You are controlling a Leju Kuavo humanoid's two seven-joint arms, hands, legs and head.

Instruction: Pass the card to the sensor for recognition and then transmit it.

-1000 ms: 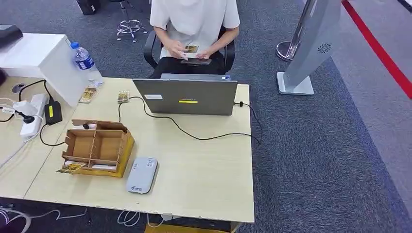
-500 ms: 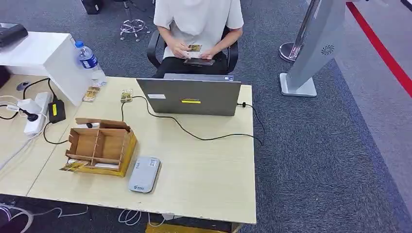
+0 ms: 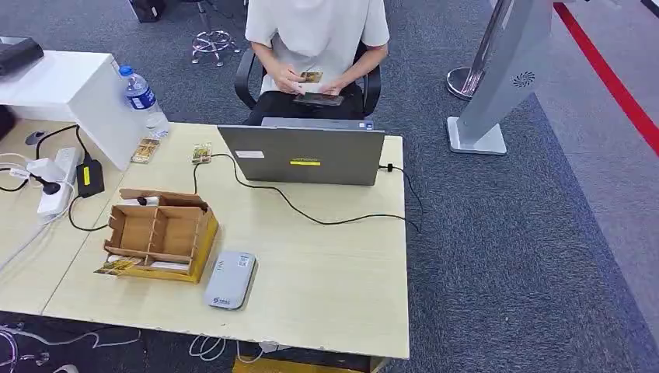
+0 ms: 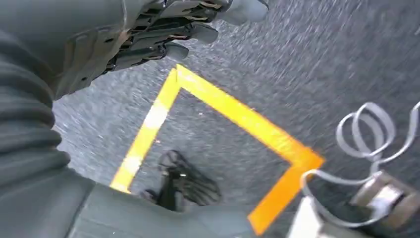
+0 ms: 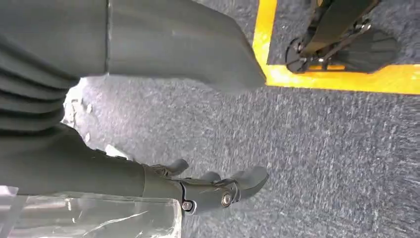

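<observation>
A card (image 3: 118, 266) lies at the cardboard organizer's (image 3: 159, 236) front-left corner, near the counter's (image 3: 326, 287) front edge — within easy reach. Just right sits the grey sensor (image 3: 230, 280), flat for a card to be laid on. Left hand (image 4: 163, 27) and right hand (image 5: 213, 191) hang over carpet — fingers loosely spread, holding nothing.

head view looks down from high onto the table (image 3: 326, 272); both wrist views face the carpet closely.
</observation>
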